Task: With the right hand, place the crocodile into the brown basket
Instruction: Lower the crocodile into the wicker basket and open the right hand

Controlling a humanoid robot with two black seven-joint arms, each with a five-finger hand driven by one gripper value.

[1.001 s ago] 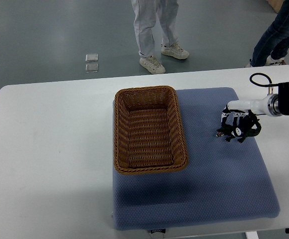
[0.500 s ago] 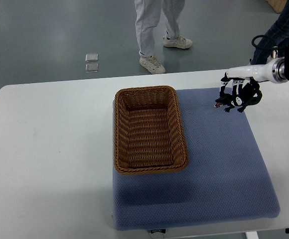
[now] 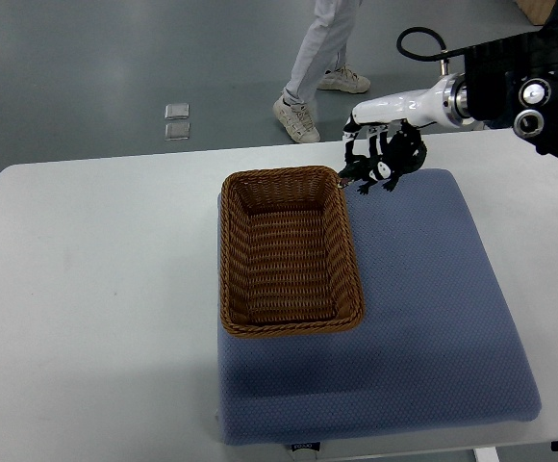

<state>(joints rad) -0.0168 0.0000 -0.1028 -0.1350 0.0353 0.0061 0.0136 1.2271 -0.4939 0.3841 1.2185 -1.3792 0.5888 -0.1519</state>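
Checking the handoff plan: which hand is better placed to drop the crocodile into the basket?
Right. The right hand already grips the crocodile, raised beside the brown basket's far right corner. No left hand is in view.

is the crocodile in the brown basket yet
Not yet. The right hand holds the crocodile just outside the brown basket's far right corner.

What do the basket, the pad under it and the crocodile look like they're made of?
Brown basket: woven wicker or rattan, by the ribbed weave.
Blue pad: soft fabric or foam, matte with a dotted texture.
Crocodile, held by the right hand: probably soft plush fabric, dark and matte.
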